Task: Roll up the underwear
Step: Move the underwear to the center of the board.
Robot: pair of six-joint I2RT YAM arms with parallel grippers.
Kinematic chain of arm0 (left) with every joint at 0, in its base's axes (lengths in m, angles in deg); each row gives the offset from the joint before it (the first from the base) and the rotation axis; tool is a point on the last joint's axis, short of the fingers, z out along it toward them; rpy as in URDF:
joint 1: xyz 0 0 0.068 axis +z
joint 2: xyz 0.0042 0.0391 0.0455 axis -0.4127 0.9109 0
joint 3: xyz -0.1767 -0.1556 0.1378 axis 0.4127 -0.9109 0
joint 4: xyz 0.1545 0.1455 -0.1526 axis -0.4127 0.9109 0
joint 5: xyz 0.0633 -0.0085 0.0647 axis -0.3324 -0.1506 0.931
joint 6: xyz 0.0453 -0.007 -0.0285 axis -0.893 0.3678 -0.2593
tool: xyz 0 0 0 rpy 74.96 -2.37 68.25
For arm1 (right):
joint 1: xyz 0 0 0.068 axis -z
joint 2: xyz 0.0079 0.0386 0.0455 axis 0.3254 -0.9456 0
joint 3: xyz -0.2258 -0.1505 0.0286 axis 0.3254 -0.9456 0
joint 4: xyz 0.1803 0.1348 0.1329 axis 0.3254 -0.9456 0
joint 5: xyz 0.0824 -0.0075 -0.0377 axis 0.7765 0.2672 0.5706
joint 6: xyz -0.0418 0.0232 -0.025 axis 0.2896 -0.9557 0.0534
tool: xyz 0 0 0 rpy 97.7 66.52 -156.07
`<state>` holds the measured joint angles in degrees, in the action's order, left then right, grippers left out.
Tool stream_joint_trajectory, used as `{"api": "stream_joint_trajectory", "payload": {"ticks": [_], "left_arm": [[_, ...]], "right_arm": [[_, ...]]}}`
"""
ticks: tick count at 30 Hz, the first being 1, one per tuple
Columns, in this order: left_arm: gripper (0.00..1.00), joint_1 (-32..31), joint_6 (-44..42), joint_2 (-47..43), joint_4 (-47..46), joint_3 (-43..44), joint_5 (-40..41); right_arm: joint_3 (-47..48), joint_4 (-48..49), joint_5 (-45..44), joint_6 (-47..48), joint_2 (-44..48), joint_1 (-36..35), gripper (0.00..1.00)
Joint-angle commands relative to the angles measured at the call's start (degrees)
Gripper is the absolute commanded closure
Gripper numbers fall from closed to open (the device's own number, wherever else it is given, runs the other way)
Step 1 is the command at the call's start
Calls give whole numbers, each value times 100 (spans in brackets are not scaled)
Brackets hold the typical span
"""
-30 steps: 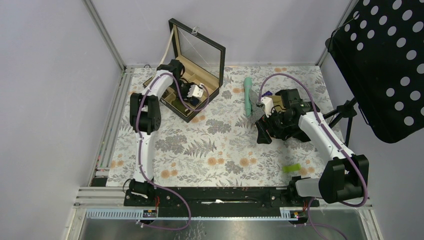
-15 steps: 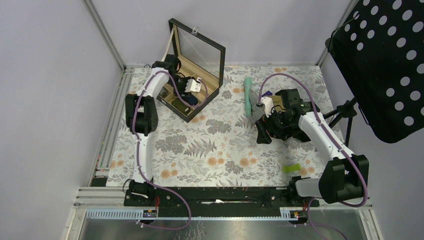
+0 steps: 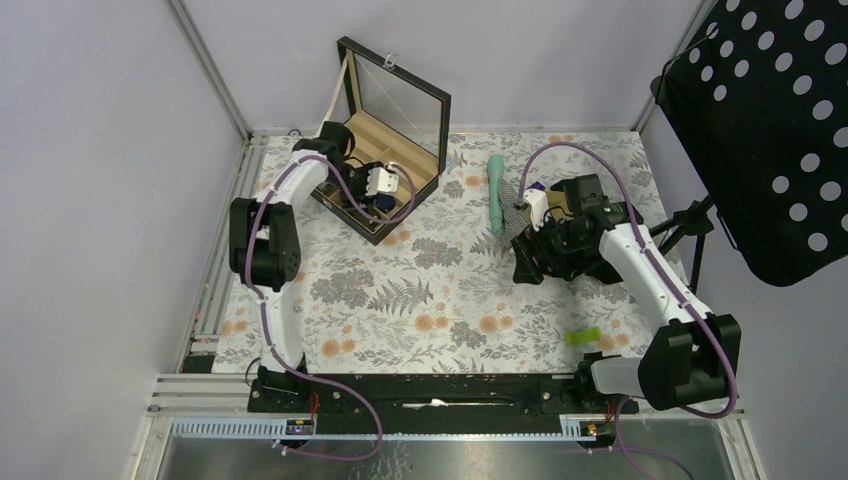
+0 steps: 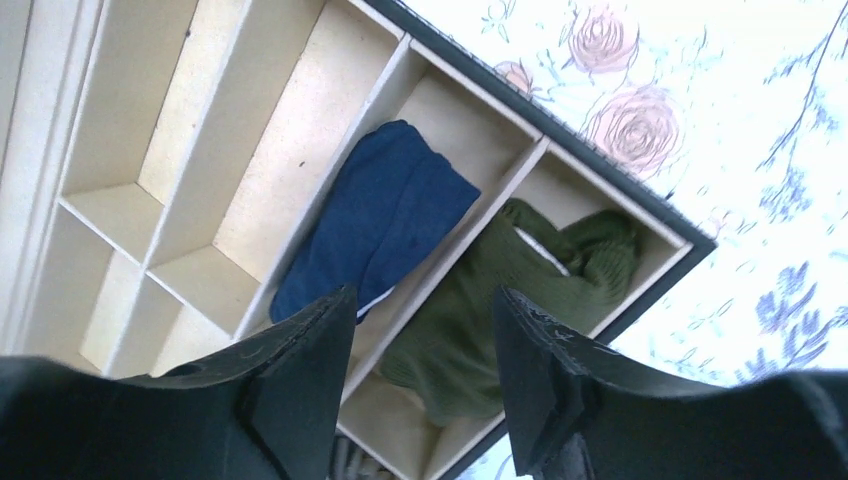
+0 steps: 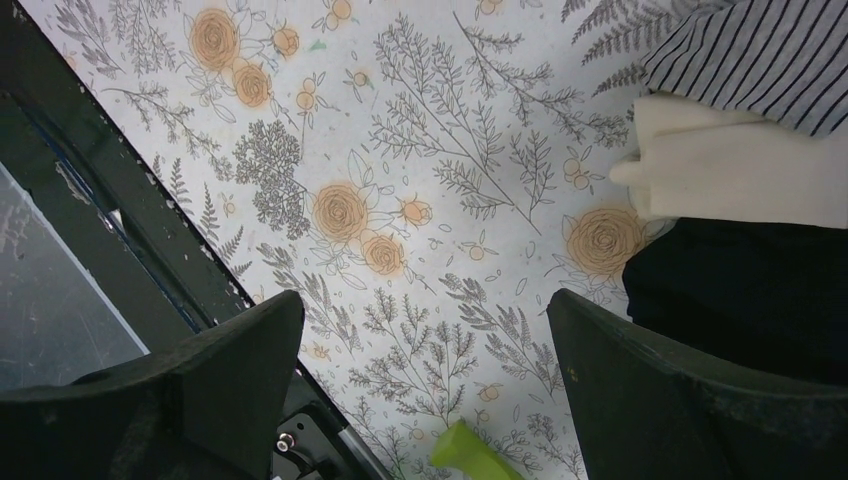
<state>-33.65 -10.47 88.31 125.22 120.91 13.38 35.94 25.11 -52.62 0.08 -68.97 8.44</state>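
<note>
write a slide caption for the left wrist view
Open left gripper above the wooden box, navy underwear lying in one compartment, a green garment in the next

The desk (image 3: 440,290), covered in a floral print, carries an open compartment box (image 3: 418,198) at its far left, a teal stick-shaped object (image 3: 495,190) to the box's right, a heap of striped, cream and black garments (image 3: 545,262) farther right, and a small lime-green piece (image 3: 583,336) well right and nearer.
</note>
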Motion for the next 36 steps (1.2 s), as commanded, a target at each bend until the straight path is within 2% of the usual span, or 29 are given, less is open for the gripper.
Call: {"api": "stream_joint_trajectory", "payload": {"ticks": [1,3,5,7,10,12,13,14,15,16,19,22,25,28,30,32,34,36], "left_arm": [[41,-7,1446,-870,-1334,-699,-625],[40,-56,1961,-1290,-1702,-1026,-706],[40,-82,2859,-1863,-2228,-1294,-817],[40,-91,4196,-2295,-2791,-1437,-919],[40,-104,6375,-2801,-3499,-1576,-982],[40,-158,7869,-3051,-3813,-1867,-438],[39,-157,8552,-3129,-3808,-1992,-186],[30,-167,8995,-3157,-3746,-2158,-182],[5,-189,9155,-3145,-3626,-2325,-390],[1,-238,9170,-3104,-3414,-2441,-519],[1,-369,9518,-2963,-2871,-2863,-107],[1,-381,9816,-3512,-3359,-3756,356],[1,-357,10474,-3782,-3567,-4058,771],[1,-307,10514,-3688,-3539,-4129,544],[1,-278,10633,-3676,-3552,-4217,288],[4,-276,10589,-3780,-3590,-4321,44],[5,-276,10586,-3880,-3567,-4374,138],[2,-276,10642,-3920,-3529,-4379,304]], "right_arm": [[382,24,110,-180,54,9,0],[433,38,40,-259,101,29,0],[464,232,-208,-571,225,110,0],[436,661,-677,-1083,502,251,0],[44,1829,-1597,-1717,1025,307,0],[-276,2435,-2132,-2107,1258,308,0],[-392,2599,-2195,-2186,1281,308,0],[-432,2622,-2175,-2230,1225,308,0],[-409,2527,-2125,-2258,1099,308,0],[-344,2358,-2087,-2273,924,306,0],[-388,2116,-2415,-2358,611,354,1],[-490,2110,-2756,-2487,603,581,4],[-440,1921,-2736,-2428,456,647,13],[-423,2121,-2608,-2387,292,650,25],[-285,2308,-2931,-2559,20,655,33],[-19,2265,-3313,-2850,-340,714,34],[177,2248,-3568,-3120,-553,849,32],[166,2311,-3691,-3391,-669,955,32]]}}
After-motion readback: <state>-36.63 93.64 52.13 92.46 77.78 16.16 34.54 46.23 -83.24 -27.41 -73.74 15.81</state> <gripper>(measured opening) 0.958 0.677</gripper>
